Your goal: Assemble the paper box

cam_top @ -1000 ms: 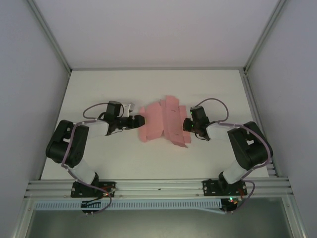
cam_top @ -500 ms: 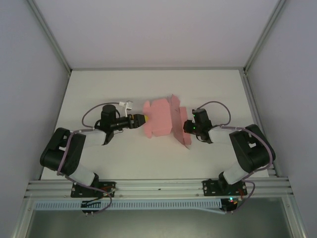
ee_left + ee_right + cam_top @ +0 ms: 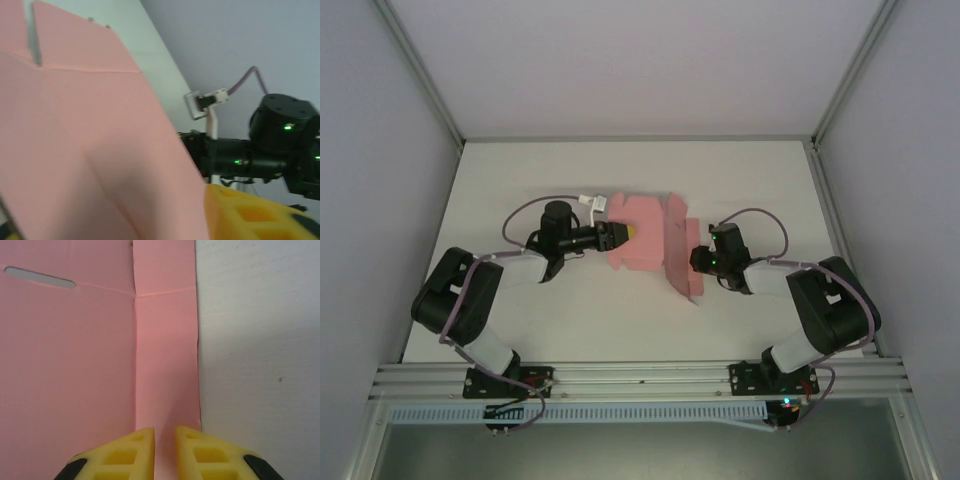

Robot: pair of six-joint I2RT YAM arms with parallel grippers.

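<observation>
Sliding farther in, the left gripper (image 3: 630,231) overlaps the paper box (image 3: 645,250), whose long axis runs front-back; its grip is unclear. At the flap, the right gripper (image 3: 164,432) has fingers nearly together, hold unclear.

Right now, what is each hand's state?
Left hand: paper box panel between its fingers; grip cannot be told.
Right hand: fingertips nearly together at it; cannot be told.

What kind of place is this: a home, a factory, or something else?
Probably a robot lab test cell: two arms bolted to an aluminium rail, a white table, and plain grey panels closing it in.
</observation>
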